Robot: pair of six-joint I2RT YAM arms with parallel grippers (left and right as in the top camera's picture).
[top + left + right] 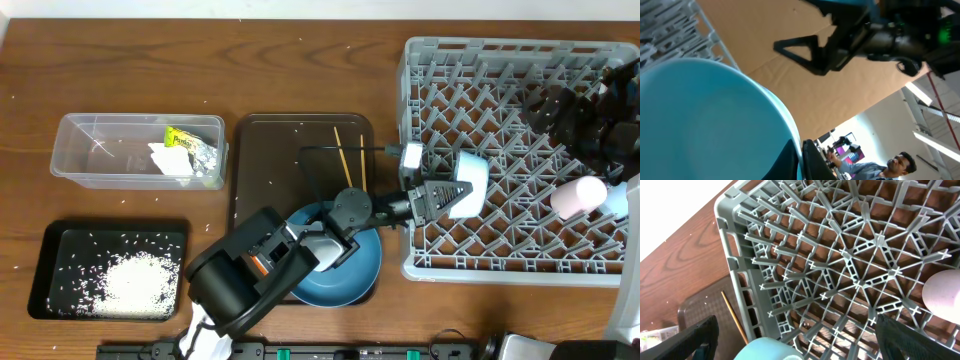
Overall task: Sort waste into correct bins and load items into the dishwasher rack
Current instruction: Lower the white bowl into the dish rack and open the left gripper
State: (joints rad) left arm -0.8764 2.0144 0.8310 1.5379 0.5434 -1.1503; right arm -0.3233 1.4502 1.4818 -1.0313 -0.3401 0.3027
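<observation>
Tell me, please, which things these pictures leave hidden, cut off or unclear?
- Overhead: the left arm covers much of the blue dishes, so plate and bowl cannot be told apart.
- Left wrist: the light blue cup fills the frame's lower left and hides most of the rack.
- Right wrist: the pink cup is cut off by the right edge.
- Overhead: the dark right arm hides the rack's far corner.

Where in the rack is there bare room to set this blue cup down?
Bare: the rack's middle, between the blue cup and the pink cup, and its top-left corner. Crowded: the right side, under the right arm and around the pink cup.
</observation>
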